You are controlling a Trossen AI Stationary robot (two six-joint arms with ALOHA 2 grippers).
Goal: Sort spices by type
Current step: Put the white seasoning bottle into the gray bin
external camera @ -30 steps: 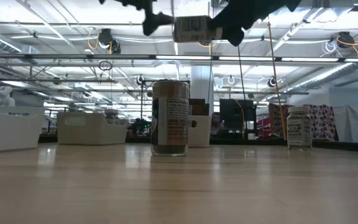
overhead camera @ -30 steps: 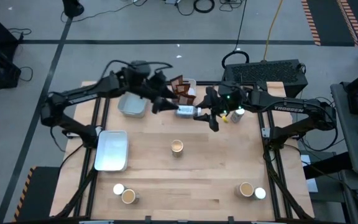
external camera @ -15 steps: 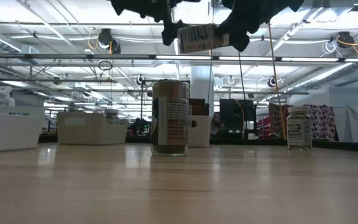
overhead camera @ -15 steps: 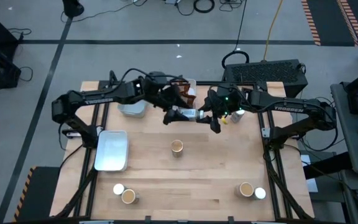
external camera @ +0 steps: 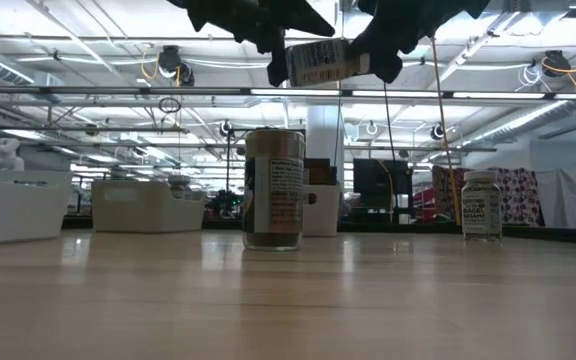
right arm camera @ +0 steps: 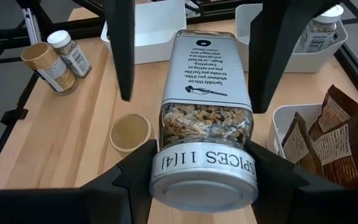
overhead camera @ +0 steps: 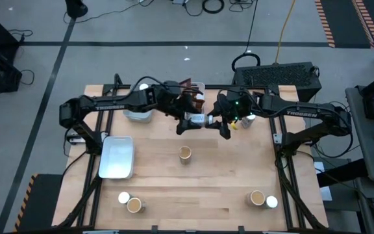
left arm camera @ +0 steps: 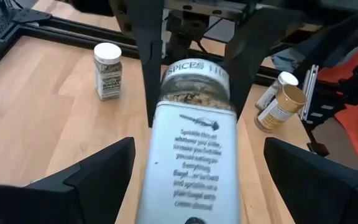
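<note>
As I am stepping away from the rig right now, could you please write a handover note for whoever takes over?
Right end effector: shut on the lid end of a white-labelled jar, held level above the table.
Left end effector: open, fingers either side of that jar's base, not yet gripping.
Done: brown packets sit together in a far bin; one white-topped jar sits in the neighbouring bin.
Left: finish the handover; sort the centre tan-topped jar, the front-left pair, the front-right pair and the jar by the right arm.
</note>
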